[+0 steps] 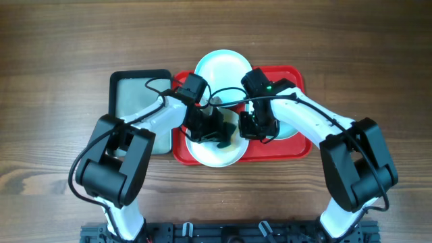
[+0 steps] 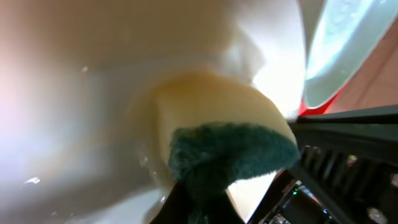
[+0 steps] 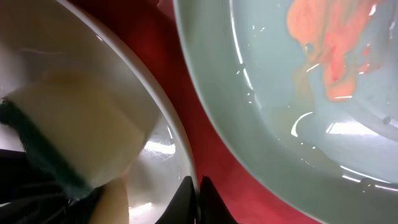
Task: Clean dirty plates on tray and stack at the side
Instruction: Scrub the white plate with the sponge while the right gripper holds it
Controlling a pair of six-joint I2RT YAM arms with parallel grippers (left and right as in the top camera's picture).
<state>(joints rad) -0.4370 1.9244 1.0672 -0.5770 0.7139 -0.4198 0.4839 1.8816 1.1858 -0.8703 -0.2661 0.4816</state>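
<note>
Bottom centre, overhead view: white plate lies at the lower edge of the red tray. Left end effector is clenched on a yellow-and-green sponge, which is pressed against the plate's inside. Right end effector is pinched on the same plate's rim. Just right of it, blue plate lies in the tray, with an orange smear on it. Top centre: third plate overhangs the tray's upper rim onto the bench. Upper left: black-rimmed tray.
</note>
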